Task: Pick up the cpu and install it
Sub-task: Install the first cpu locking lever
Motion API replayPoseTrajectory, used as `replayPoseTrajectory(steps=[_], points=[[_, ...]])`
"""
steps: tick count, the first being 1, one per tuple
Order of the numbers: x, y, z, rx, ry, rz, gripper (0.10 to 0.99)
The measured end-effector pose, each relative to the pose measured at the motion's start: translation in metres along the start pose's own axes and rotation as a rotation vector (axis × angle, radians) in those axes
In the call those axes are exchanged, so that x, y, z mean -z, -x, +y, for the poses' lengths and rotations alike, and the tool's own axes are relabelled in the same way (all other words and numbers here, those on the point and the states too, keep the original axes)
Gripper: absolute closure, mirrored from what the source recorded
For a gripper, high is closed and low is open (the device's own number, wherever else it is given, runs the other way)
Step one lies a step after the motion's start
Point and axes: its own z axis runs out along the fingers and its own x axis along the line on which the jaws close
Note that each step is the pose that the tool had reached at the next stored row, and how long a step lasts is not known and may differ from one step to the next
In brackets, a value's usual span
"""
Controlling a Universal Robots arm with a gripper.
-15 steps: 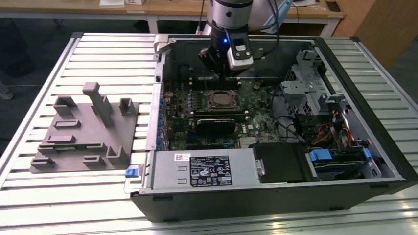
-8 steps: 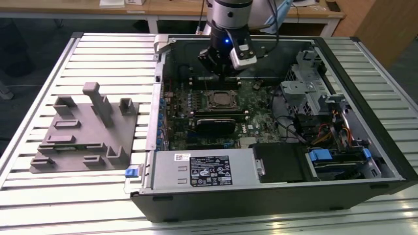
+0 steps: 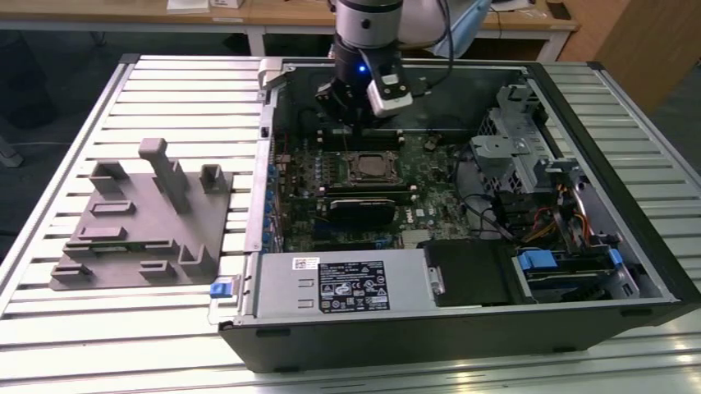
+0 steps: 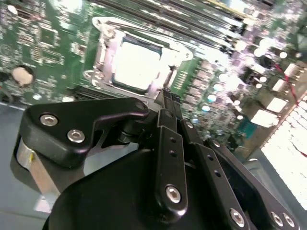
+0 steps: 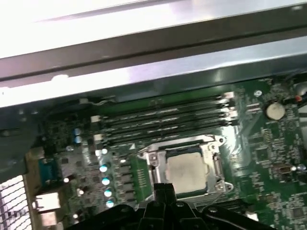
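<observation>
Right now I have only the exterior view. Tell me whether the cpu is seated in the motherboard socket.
Observer: Yes. In both wrist views the cpu lies flat inside the socket's metal frame, pale top up.
Operator: Report where the gripper is against it.
Observer: In the first wrist view the gripper shows at the frame's edge, beside the cpu. The cpu's top is bare.
Operator: Name what lies beyond the socket.
Observer: A row of long memory slots runs along the side of the socket away from the gripper.
</observation>
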Motion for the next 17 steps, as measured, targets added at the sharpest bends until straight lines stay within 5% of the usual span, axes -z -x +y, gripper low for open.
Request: replayPoseTrajectory(steps=[5,12,17], points=[[-0.0001,-0.0129,-0.0026,0.006,0.0,0.0,0.98],[-0.0002,-0.0151,-0.0031,0.09,0.0,0.0014,0.98],[-0.0002,-0.0252,-0.0041,0.09,0.002,-0.0172,0.98]])
